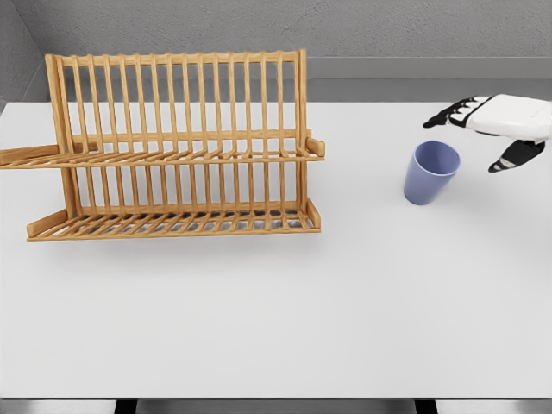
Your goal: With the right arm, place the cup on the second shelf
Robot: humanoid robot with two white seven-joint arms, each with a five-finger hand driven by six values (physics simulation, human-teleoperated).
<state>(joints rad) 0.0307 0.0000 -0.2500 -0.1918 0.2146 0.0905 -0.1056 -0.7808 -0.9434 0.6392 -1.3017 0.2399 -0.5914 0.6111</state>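
Fingers (455, 112) of the right hand (509, 121) spread and relaxed, dark-tipped, grasping nothing. Several reaching left past the far side of the cup's rim, thumb (516, 155) pointing down and left on the near side, a clear gap left between thumb and cup wall. No contact with the cup visible. White palm and wrist entering from the right edge of the head view, held just above and to the right of the cup.

Cup (430, 172): blue-lavender, upright, mouth open upward, slightly tapered toward the base, standing on the white tabletop (285, 319) at the right side, just beside the hand and well apart from the rack.

Wooden dish rack (181, 147) at the left half of the tabletop, two slatted shelves with a tall back of vertical bars. Upper shelf (190, 157) running level across the middle of the rack, lower shelf (172, 224) resting close to the tabletop. Both bare of dishes. Grey wall (345, 34) behind.
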